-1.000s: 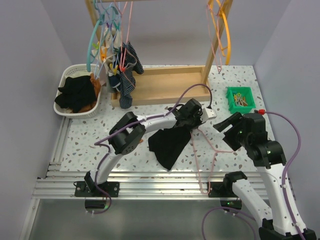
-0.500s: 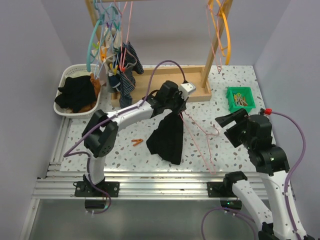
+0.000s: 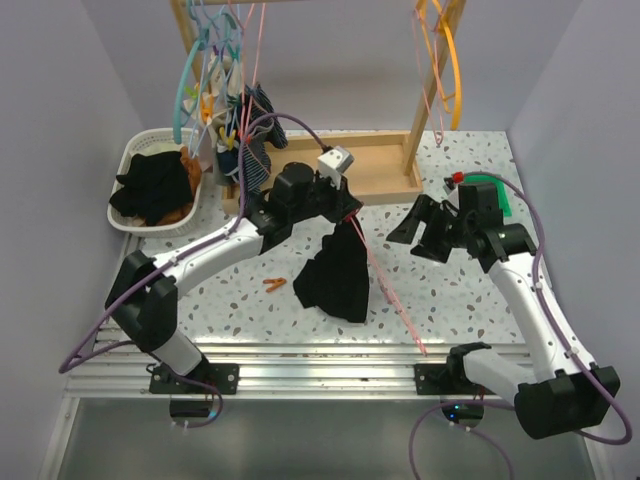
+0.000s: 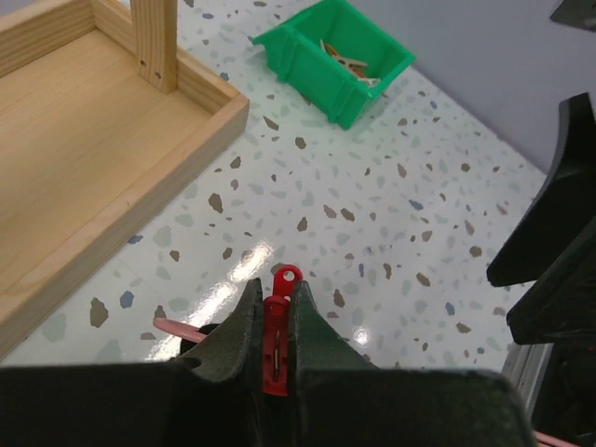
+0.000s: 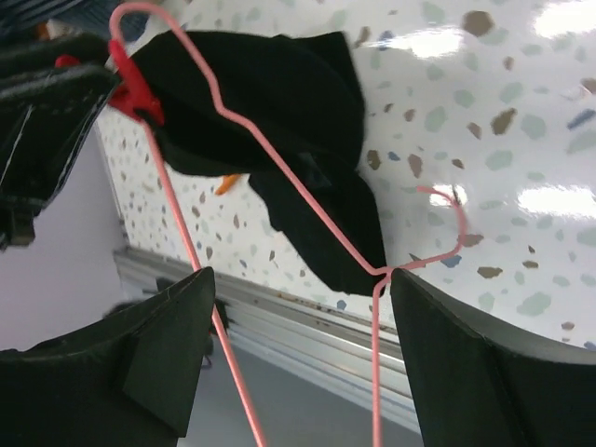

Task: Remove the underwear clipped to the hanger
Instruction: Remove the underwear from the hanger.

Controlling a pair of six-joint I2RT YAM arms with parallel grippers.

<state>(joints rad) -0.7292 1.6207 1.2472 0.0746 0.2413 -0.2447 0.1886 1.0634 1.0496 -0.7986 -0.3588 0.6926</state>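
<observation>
- The left gripper (image 4: 275, 312) is clenched on a red clip (image 4: 276, 337), which pins the black underwear (image 3: 335, 275) to a thin pink hanger (image 3: 396, 300).
- The right gripper (image 5: 300, 289) is spread wide and holds nothing. It hovers just beside the hanger, with the wire running between its fingers in the wrist view.
- The step in hand looks like freeing the cloth from the clip. It probably goes best if the right gripper closes on the hanger wire near the clip, or on a firm fold of cloth, before anything is pulled.
- The pull is probably best made straight away from the clip mouth. A sideways tug could twist the light wire or drag the hanger along with the cloth.
- The cloth is limp and bunched, so it would be wise to grip a thick fold rather than a loose edge.
- The underwear hangs directly below the left gripper, with its lower end down at the speckled table (image 3: 470, 300).
- It is to the left of the right gripper, near but apart.
</observation>
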